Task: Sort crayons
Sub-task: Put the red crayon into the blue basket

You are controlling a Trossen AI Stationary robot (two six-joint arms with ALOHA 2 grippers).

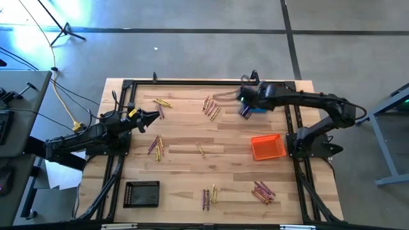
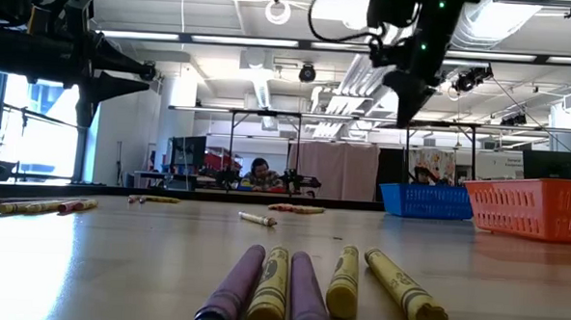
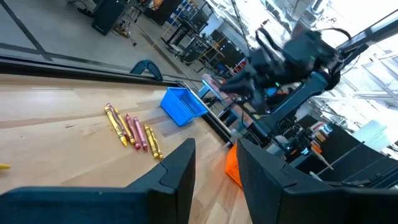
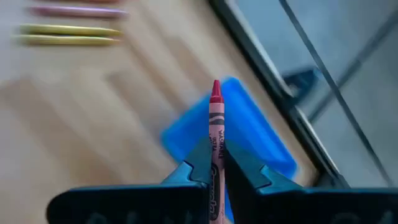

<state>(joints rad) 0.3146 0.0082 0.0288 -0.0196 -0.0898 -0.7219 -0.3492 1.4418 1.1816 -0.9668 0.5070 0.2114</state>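
My right gripper [image 4: 216,163] is shut on a red crayon [image 4: 216,118] and hangs above the blue basket [image 4: 249,134] at the table's far right [image 1: 254,110]. My left gripper [image 1: 151,118] waits open at the left side, clear of the table, with nothing between its fingers [image 3: 214,168]. Loose crayons lie flat on the wood in small groups: far left [image 1: 163,102], far middle [image 1: 211,107], left middle [image 1: 156,145], near middle [image 1: 209,195] and near right [image 1: 263,191]. A single one lies at the centre [image 1: 200,150]. My right gripper pinches the red crayon's wrapped shaft [image 4: 216,149] between its two fingers. The crayon lies along the fingers, and its pointed tip [image 4: 216,89] sticks out ahead of them. The gripper slants down from above. The crayon is lifted clear, over the blue basket.
An orange basket [image 1: 267,147] stands near the right arm's base, nearer than the blue one. A black basket [image 1: 142,193] sits at the near left. Dark frame rails [image 1: 211,82] run along the table's far and side edges. The middle of the table shows bare wood.
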